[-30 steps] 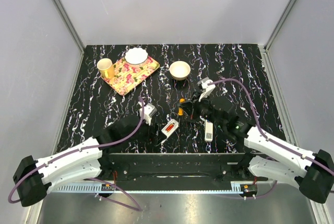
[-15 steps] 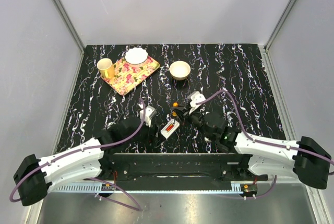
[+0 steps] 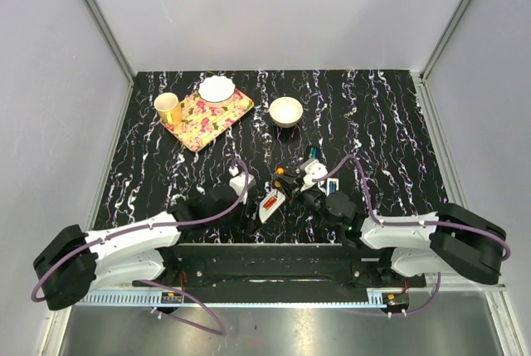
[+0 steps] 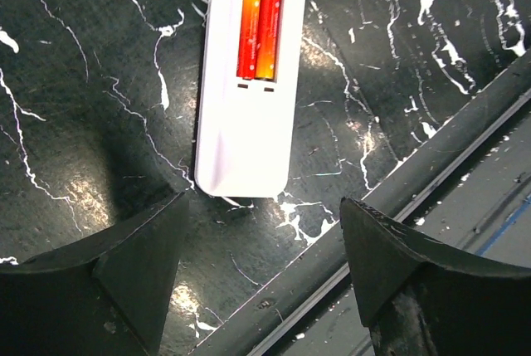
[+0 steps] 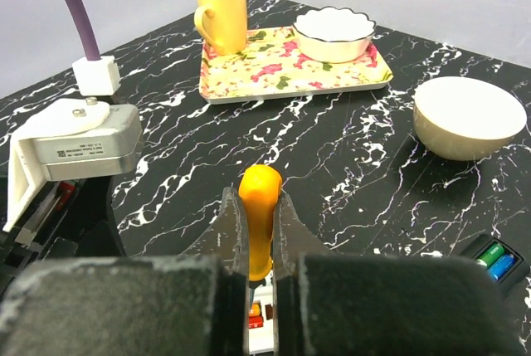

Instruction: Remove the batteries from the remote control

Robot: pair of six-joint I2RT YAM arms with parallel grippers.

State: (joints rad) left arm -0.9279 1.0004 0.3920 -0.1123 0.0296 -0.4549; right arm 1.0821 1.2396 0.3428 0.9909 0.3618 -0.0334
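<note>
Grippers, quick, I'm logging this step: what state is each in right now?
Left gripper: open, empty, the remote just ahead of it.
Right gripper: shut on an orange stick.

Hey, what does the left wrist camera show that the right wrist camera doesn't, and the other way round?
Only the left wrist: the white remote's open back with two red-orange batteries in it, ahead of the open left gripper. Only the right wrist: the right gripper shut on an orange tool, a mug, a tray, a cream bowl, and green and blue cells in a dark case. Both: the marbled table, and a sliver of that remote below the tool.
</note>
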